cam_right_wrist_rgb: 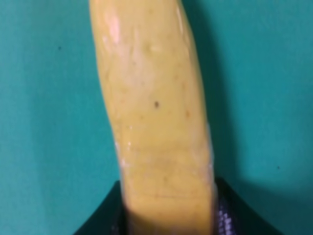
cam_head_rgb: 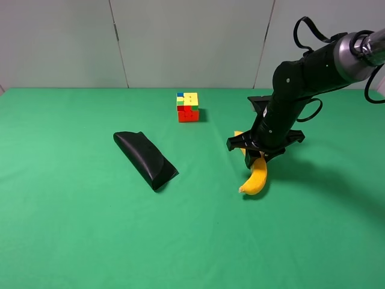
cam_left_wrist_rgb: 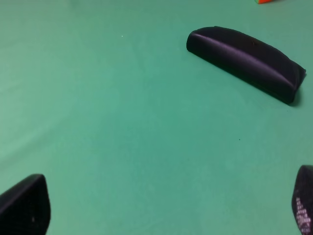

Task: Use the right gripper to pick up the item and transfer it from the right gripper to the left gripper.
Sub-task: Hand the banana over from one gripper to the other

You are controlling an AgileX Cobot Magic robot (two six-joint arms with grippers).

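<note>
The yellow banana [cam_head_rgb: 257,174] lies right of the table's middle, its near end pointing at the front edge. My right gripper [cam_head_rgb: 260,152] comes down on its far half; the tip of that end shows left of the fingers. In the right wrist view the banana [cam_right_wrist_rgb: 151,98] fills the gap between the two black fingers [cam_right_wrist_rgb: 105,218], which press on both its sides, so the gripper is shut on it. I cannot tell whether it is off the cloth. My left gripper [cam_left_wrist_rgb: 164,208] is open and empty over bare green cloth, and is out of the exterior view.
A black pouch-like case [cam_head_rgb: 144,159] lies left of the middle, also in the left wrist view [cam_left_wrist_rgb: 244,56]. A multicoloured puzzle cube [cam_head_rgb: 187,106] stands further back near the middle. Green cloth [cam_head_rgb: 72,229] covers the table.
</note>
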